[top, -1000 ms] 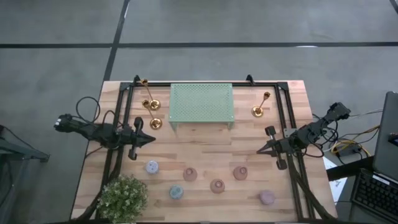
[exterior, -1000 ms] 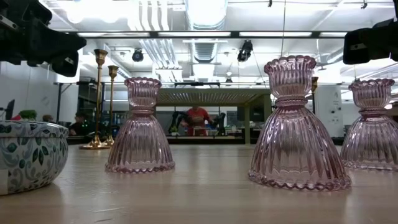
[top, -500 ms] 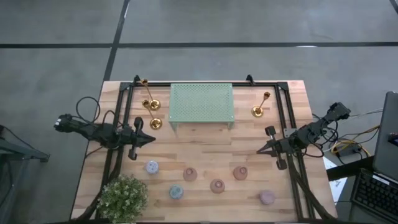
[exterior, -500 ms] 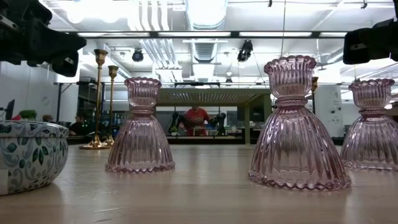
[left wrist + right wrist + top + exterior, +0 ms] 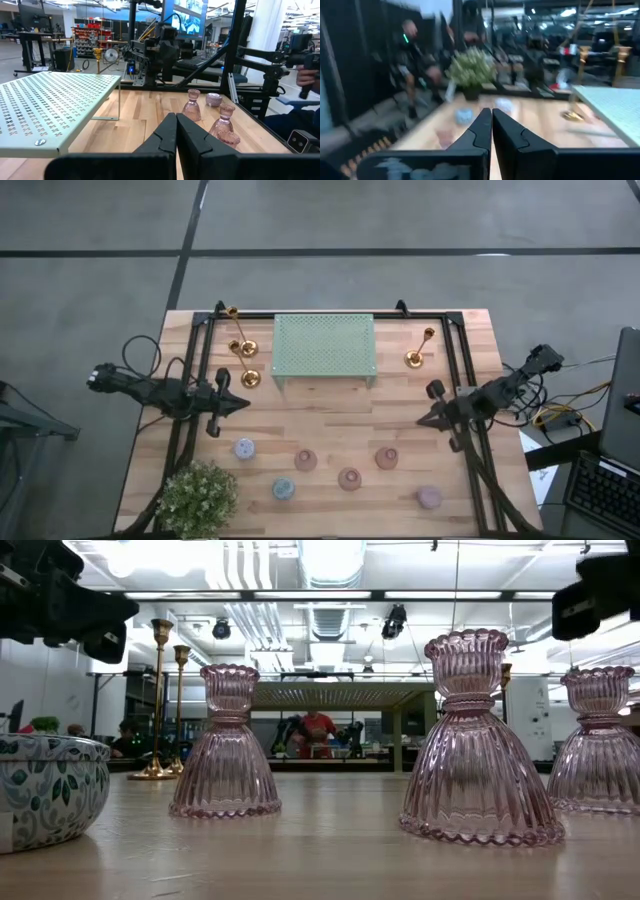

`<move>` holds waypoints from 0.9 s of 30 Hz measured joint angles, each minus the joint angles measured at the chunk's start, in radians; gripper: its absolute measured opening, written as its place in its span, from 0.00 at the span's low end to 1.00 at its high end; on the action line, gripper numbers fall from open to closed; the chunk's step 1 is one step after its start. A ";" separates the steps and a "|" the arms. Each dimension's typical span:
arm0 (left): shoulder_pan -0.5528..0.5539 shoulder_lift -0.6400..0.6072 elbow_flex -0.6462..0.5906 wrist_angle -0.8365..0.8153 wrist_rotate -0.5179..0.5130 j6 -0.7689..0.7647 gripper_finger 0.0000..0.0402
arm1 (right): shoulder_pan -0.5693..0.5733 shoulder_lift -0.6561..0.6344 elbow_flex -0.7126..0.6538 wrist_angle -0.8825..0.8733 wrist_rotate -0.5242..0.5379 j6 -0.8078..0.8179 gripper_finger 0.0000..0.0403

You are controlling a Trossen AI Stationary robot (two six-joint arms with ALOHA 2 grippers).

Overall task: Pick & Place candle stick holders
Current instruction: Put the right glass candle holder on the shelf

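Two gold candlesticks (image 5: 246, 363) stand on their round bases left of the mint-green rack (image 5: 324, 345), and a third (image 5: 418, 352) stands right of it. Several small pink, blue and lilac cups stand along the near half of the table, among them a blue one (image 5: 244, 448), a pink one (image 5: 349, 478) and a lilac one (image 5: 429, 497). My left gripper (image 5: 243, 404) is shut and empty above the table's left side; its fingers meet in the left wrist view (image 5: 176, 120). My right gripper (image 5: 420, 418) is shut and empty above the right side, as its wrist view (image 5: 492, 112) shows.
A bushy potted plant (image 5: 198, 495) stands at the near left corner; its dark pot (image 5: 45, 790) shows in the right wrist view. A black frame (image 5: 200, 370) runs along the table's left, right and far sides. People show in the room beyond the table.
My right gripper has risen a little, still shut. Nothing on the table has moved.
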 joint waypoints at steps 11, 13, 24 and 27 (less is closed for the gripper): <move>0.000 0.000 0.000 0.000 0.000 0.000 0.02 | -0.002 0.056 0.000 0.317 -0.022 0.272 0.02; 0.000 0.000 0.000 0.000 0.000 0.000 0.02 | -0.002 0.066 0.000 0.334 -0.016 0.261 0.02; 0.000 0.000 0.000 0.000 0.000 0.000 0.02 | 0.001 0.292 0.104 0.319 -0.005 0.310 0.02; 0.000 0.000 0.000 0.000 0.000 0.000 0.02 | 0.002 0.402 0.224 0.167 -0.015 0.359 0.03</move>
